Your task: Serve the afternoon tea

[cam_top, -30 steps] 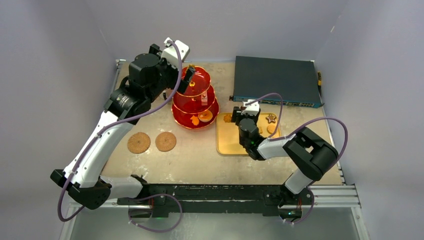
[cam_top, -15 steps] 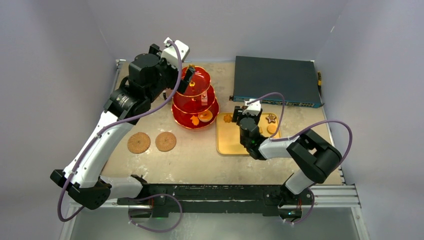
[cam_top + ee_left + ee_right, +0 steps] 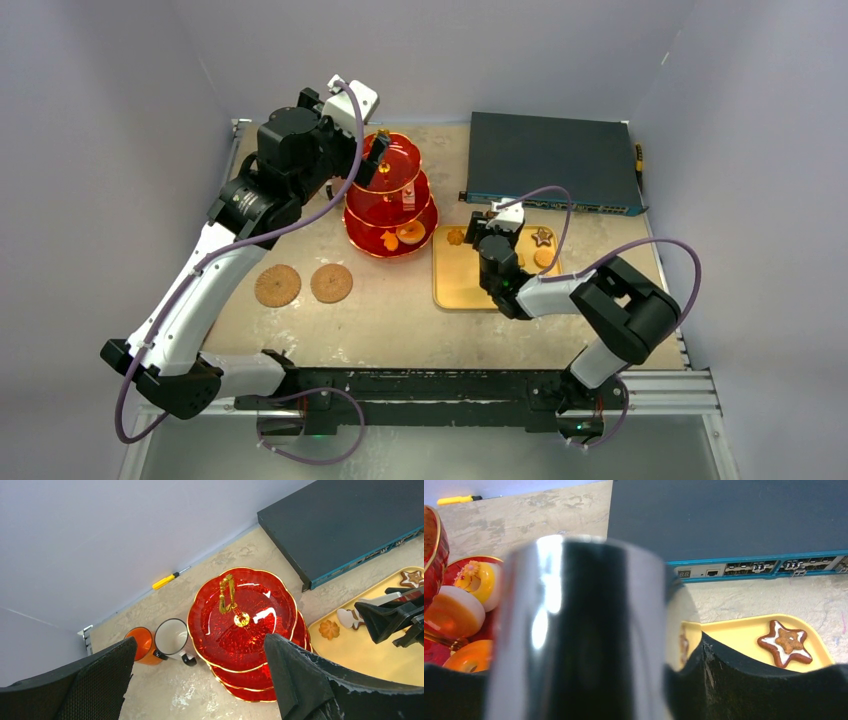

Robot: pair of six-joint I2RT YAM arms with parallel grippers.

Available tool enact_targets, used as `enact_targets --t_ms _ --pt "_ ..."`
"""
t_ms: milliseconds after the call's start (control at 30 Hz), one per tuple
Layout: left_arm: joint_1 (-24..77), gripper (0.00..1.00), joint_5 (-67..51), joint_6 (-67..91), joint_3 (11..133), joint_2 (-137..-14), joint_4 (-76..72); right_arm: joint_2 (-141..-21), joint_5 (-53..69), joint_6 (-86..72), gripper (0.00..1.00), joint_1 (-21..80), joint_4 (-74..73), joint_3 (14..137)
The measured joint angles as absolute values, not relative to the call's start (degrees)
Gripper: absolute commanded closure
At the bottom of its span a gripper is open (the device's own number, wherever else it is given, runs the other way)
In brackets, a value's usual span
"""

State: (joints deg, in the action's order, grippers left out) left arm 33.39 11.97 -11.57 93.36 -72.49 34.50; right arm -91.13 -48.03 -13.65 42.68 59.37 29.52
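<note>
**Fig. Loading the stand.** The red three-tier stand (image 3: pixel 220 630) stands upright at the middle of the worktop's far edge. Its gold handle (image 3: pixel 227 592) rises from a bare top tier, while the bottom tier carries ring-shaped pastries (image 3: pixel 471 580). The orange mug (image 3: pixel 141 642) and the white mug (image 3: pixel 171 637) stand side by side just beside the stand, toward the far-left corner.

The left gripper (image 3: pixel 199 647) hangs above the top tier with its fingers spread wide and nothing between them. The right gripper (image 3: pixel 478 232) sits low over the yellow tray (image 3: pixel 458 285), right of the stand. A shiny object fills its wrist view, and its fingers are partly open.

A flower-shaped cookie (image 3: pixel 329 629) and a star cookie (image 3: pixel 786 642) lie on the tray. The step in hand is probably moving pastries from tray to tiers. The next move calls for a gentle pinch on a cookie and a lift that clears the tier rims.

Two round brown discs (image 3: pixel 278 285) lie toward the left edge. A dark flat box (image 3: pixel 550 160) fills the far-right corner, and a yellow screwdriver (image 3: pixel 165 581) lies at the far edge. The worktop (image 3: pixel 400 320) is mottled beige, enclosed by plain pale walls.
</note>
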Motion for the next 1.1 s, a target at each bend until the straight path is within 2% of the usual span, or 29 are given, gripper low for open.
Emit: enact_targets --t_ms 133,333,800,1100 --pt "33.39 0.02 11.94 -11.57 93.36 -72.47 34.5 -91.64 -47.99 -14.37 0.4 42.68 60.31 29.5" --pt "33.39 0.02 11.94 -11.57 93.36 -72.31 34.5 -91.66 -47.86 -15.18 0.5 42.68 60.25 29.5" --pt "33.39 0.02 11.66 -11.55 93.36 -71.7 34.5 -87.22 -45.1 -15.31 0.67 42.68 60.23 25.32" --pt "33.39 0.02 11.11 -11.55 93.36 -71.64 34.5 -79.99 -43.51 -12.73 0.68 42.68 58.33 24.03"
